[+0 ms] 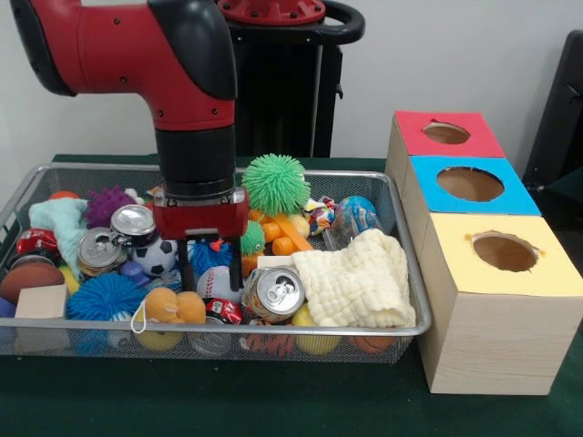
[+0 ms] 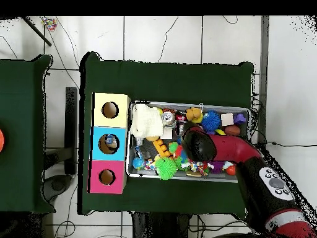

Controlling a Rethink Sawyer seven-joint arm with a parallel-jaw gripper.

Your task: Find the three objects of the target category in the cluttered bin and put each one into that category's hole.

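Three boxes with holes sit beside the bin: a yellow box [image 1: 504, 278] nearest, a blue box [image 1: 469, 185] next, and a red box [image 1: 446, 134] farthest. The front view shows nothing in the holes. From above, something small may lie in the blue hole, but I cannot tell what it is. Which kind of thing is wanted I cannot tell either, so I think most of the job is left.

The wire bin [image 1: 273, 330] on the green desk [image 1: 273, 405] is very full. At its near edge lie a can [image 1: 273, 292] on its side, an orange toy [image 1: 164, 308] and a wood block [image 1: 41, 302]. A cream cloth [image 1: 360, 282] fills the near right corner. A fuzzy blue ball [image 1: 105, 296] is just right of the block. I count three cans that show clearly: the near one and two cans [image 1: 114, 237] standing together farther back on the left. A baseball [image 1: 217, 282] and a soccer ball [image 1: 155, 257] lie in the middle.

The hand [image 1: 211, 264] hangs down in the middle of the bin, right over the baseball. Its two fingers [image 1: 186, 266] are apart and hold nothing.

Farther back are a purple spiky ball [image 1: 109, 205], a big green spiky ball [image 1: 276, 184] and some orange pieces [image 1: 282, 237].
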